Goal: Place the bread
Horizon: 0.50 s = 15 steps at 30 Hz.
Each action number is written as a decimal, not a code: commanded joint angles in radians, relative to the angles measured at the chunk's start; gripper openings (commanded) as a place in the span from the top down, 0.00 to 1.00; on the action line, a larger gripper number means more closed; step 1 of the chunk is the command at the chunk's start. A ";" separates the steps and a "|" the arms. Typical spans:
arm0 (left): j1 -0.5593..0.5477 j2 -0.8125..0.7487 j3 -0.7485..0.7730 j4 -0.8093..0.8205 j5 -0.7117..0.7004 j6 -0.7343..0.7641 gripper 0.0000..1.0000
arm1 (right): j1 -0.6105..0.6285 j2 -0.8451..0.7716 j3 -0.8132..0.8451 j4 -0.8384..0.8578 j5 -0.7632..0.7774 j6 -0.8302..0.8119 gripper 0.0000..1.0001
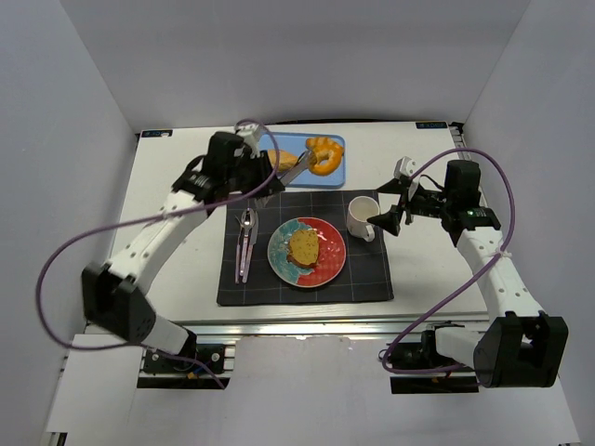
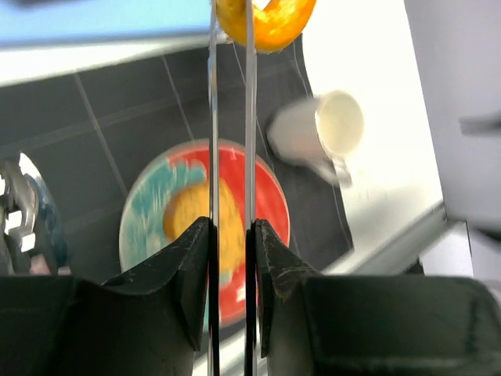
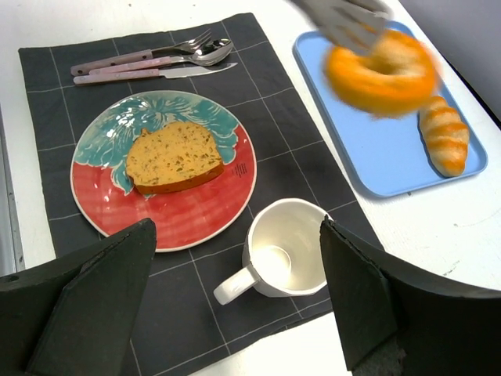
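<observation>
Table [image 1: 186, 186] carries everything, with a dark mat [image 1: 372, 279] below and to the right of the left pincer [image 2: 232, 235]. The blue tray [image 1: 284, 144] lies just ahead of that pincer, and the plate [image 1: 330, 260] sits on the mat, back from it toward the arm bases and to its right. A mug [image 1: 361, 216] stands just in front of the right pincer [image 1: 398, 204], whose fingers are spread wide and hold nothing.

The left pincer is squeezed shut on a pair of tongs [image 2: 231, 117]. Their long axis runs straight out from its fingers toward the tray. At the far tips the tongs pinch a ring [image 3: 382, 72] of bread over the tray. The ring is blurred in the right wrist view, and I cannot tell whether it is clear of the tray floor.

A slice [image 1: 304, 246] already rests on the plate's middle, and a roll [image 3: 444, 135] lies on the tray beyond the ring. Cutlery [image 1: 245, 243] lies on the mat, below the left pincer.

My reading is that the ring is the bread to place. The left arm has it, so the move turns on swinging the tong tips back and slightly left, from over the tray to over the plate, where free room beside the slice looks tight. The right arm is nearer the mug than the bread.
</observation>
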 commanded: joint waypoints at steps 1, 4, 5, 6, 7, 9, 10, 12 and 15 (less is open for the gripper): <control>0.003 -0.154 -0.146 -0.093 0.039 0.013 1.00 | -0.009 -0.018 0.002 0.006 -0.034 -0.010 0.11; 0.003 -0.280 -0.264 -0.166 0.049 0.012 1.00 | -0.007 -0.004 0.007 0.003 -0.044 -0.015 0.15; 0.003 -0.306 -0.289 -0.179 0.062 0.010 1.00 | -0.009 0.000 0.016 -0.002 -0.047 -0.016 0.16; 0.003 -0.355 -0.312 -0.187 0.074 0.007 1.00 | -0.007 0.005 0.021 -0.006 -0.049 -0.018 0.17; 0.003 -0.377 -0.353 -0.194 0.083 0.004 1.00 | -0.007 0.009 0.027 -0.014 -0.056 -0.021 0.19; 0.003 -0.432 -0.390 -0.188 0.121 -0.007 1.00 | -0.009 0.023 0.044 -0.034 -0.061 -0.026 0.20; 0.003 -0.447 -0.408 -0.173 0.131 -0.013 1.00 | -0.007 0.029 0.048 -0.037 -0.063 -0.027 0.19; 0.003 -0.467 -0.459 -0.164 0.158 -0.019 1.00 | -0.007 0.031 0.054 -0.037 -0.063 -0.027 0.19; 0.004 -0.478 -0.499 -0.158 0.169 -0.021 0.99 | -0.009 0.028 0.057 -0.037 -0.063 -0.023 0.18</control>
